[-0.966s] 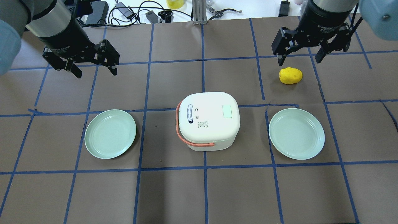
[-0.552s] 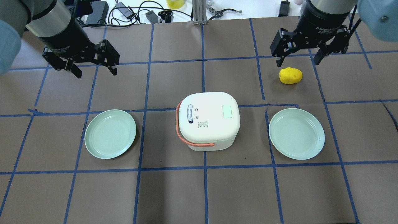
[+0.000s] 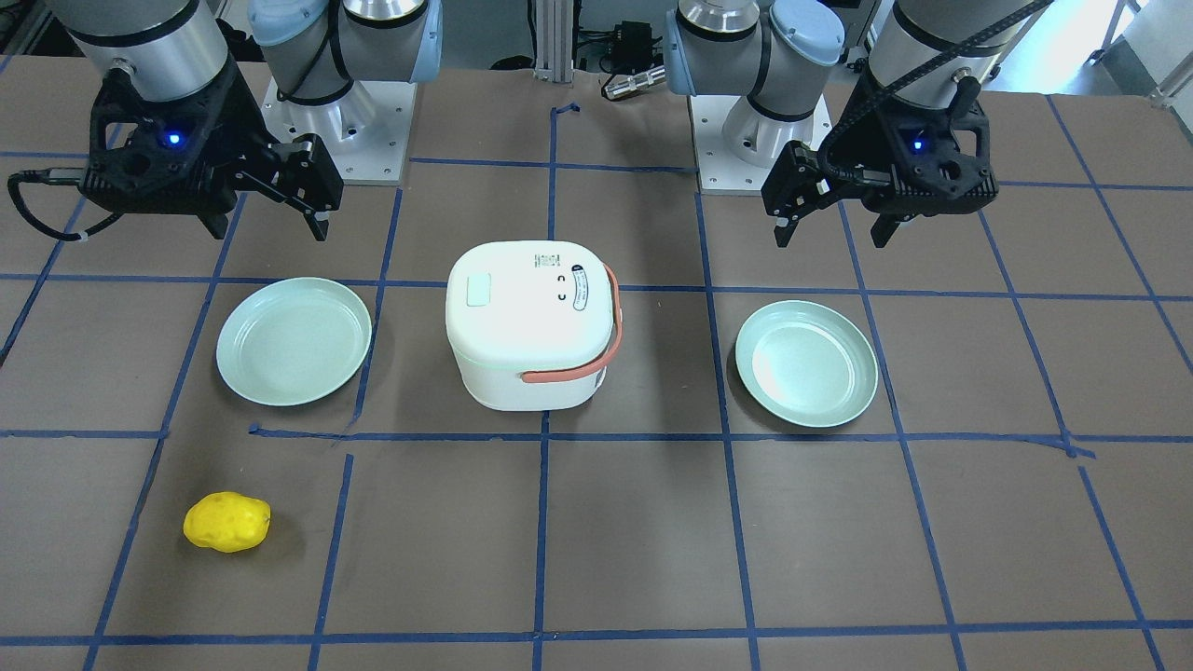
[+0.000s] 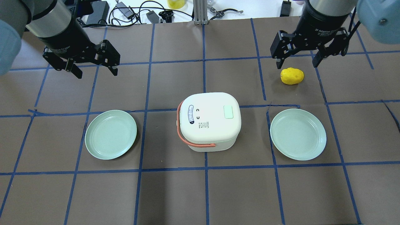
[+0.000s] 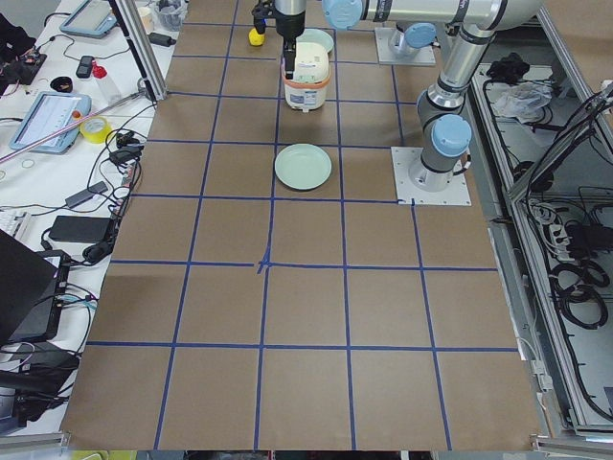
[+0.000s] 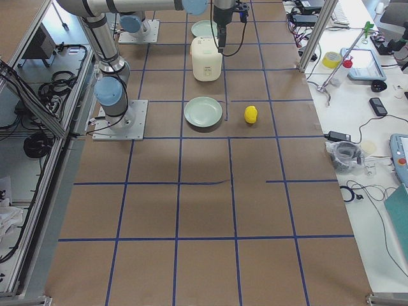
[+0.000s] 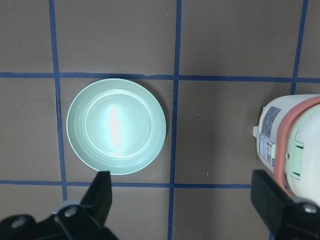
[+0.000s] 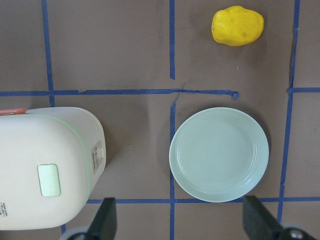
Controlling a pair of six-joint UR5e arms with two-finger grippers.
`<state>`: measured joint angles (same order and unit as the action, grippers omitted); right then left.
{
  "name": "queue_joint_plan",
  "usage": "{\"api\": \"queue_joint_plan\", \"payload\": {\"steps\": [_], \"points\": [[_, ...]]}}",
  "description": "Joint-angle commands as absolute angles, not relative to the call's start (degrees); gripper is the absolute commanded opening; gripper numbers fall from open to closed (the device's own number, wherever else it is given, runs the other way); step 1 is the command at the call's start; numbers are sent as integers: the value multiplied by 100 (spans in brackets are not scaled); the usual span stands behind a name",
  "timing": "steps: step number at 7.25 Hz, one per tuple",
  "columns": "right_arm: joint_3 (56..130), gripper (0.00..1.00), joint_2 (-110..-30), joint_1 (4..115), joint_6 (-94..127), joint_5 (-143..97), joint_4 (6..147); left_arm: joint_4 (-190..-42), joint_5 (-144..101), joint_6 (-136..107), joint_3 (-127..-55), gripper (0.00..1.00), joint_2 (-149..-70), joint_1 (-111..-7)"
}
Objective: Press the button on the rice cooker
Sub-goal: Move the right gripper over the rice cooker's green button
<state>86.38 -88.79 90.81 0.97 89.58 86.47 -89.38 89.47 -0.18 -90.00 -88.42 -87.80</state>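
The white rice cooker (image 4: 208, 120) with an orange handle stands at the table's middle, lid shut. Its pale green button (image 4: 228, 112) sits on the lid's right side and also shows in the front view (image 3: 479, 290) and the right wrist view (image 8: 49, 180). My left gripper (image 4: 96, 73) is open and empty, raised over the far left, well away from the cooker. My right gripper (image 4: 296, 65) is open and empty, raised at the far right, near the right plate, with a yellow potato-like object (image 4: 292, 76) lying beyond. The left wrist view shows the cooker's handle side (image 7: 292, 145).
One pale green plate (image 4: 111, 134) lies left of the cooker and another (image 4: 298, 134) lies to its right. Cables and chargers lie beyond the table's far edge (image 4: 131, 12). Blue tape lines divide the brown table cover into squares.
My right gripper has shifted slightly to the left. The left arm, cooker and plates have not moved.
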Motion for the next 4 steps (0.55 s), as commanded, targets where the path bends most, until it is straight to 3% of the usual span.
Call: {"api": "queue_joint_plan", "payload": {"steps": [1, 4], "points": [[8666, 3, -8781, 9446, 507, 8947, 8640, -8938, 8947, -18, -9000, 100, -8842, -8780], [8710, 0, -8483, 9930, 1246, 8790, 8727, -8938, 8947, -18, -9000, 100, -8842, -8780]]}}
